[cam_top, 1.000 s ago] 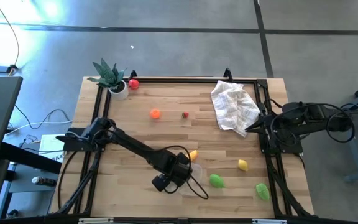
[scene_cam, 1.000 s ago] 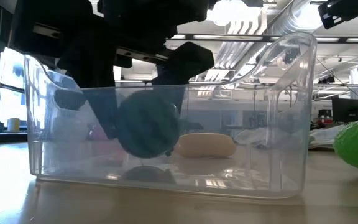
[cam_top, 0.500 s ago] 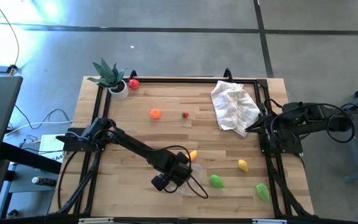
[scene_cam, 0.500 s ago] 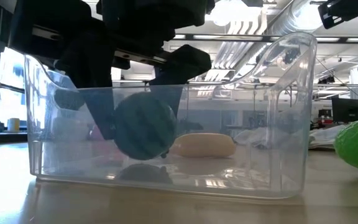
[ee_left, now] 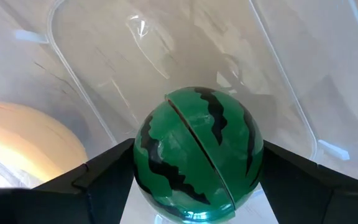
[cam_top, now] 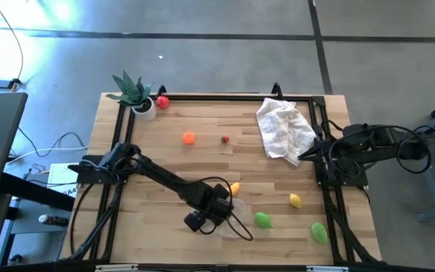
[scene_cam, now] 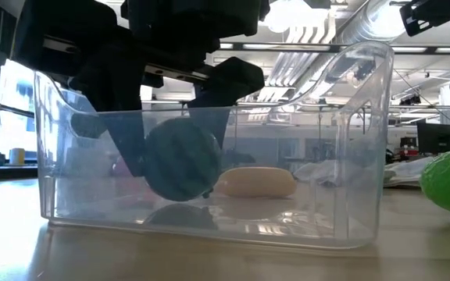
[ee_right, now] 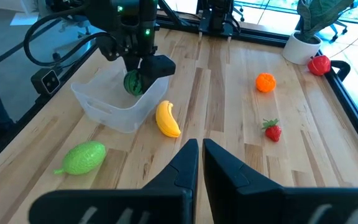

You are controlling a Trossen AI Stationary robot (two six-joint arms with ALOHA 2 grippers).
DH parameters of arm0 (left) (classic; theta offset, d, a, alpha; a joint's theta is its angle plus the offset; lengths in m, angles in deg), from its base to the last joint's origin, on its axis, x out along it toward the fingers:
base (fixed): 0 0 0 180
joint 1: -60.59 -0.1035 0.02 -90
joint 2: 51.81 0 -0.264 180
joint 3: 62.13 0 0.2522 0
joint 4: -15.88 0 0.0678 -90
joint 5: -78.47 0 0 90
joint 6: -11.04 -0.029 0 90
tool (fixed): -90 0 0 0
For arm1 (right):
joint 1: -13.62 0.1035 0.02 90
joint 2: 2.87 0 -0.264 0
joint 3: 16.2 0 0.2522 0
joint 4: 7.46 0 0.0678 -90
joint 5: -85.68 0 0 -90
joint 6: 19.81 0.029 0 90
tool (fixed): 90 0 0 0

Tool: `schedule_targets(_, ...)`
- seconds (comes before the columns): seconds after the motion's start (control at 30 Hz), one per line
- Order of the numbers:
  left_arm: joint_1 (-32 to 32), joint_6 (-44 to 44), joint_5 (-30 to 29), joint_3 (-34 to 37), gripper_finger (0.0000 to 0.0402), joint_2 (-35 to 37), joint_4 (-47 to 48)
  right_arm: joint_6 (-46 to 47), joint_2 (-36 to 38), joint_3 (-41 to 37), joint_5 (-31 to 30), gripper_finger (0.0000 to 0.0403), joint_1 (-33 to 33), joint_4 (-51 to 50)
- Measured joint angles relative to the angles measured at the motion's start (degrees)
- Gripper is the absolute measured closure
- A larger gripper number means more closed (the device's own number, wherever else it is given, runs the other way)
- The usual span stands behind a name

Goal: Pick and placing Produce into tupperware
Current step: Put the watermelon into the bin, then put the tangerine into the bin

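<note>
A green striped toy watermelon sits between the fingers of my left gripper, down inside the clear tupperware near the table's front edge. A yellow banana lies on the table just outside the tupperware's far wall. A bumpy green fruit, a lemon and another green piece lie to the right of the tupperware. An orange, a strawberry and a red fruit lie farther back. My right gripper waits shut above the table's right edge. My left gripper pinches the watermelon by two opposite sides between its two fingers. The fingers come from above, pointing down into the tupperware. The watermelon hangs within the walls, a little above the tupperware's floor.
A crumpled white checked cloth lies at the back right. A spiky green plant in a white pot stands at the back left corner. Bare wood shows between the far fruits and the tupperware.
</note>
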Motion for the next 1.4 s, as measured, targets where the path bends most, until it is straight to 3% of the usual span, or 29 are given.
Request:
schedule_targets(0.33,0.00,0.81,0.02,0.00,0.0058,-0.02,0.72,0.00,0.00,0.00,0.00,0.0386,0.00,0.01)
schedule_targets(0.87,0.02,4.02,-0.35,-4.20,0.0075,0.11,6.12,0.00,0.00,0.00,0.01,0.0386,-0.01,0.01)
schedule_targets(1.4,1.74,13.20,-0.36,-5.05,0.0081,0.20,10.79,0.00,0.00,0.00,0.01,0.0386,0.00,0.00)
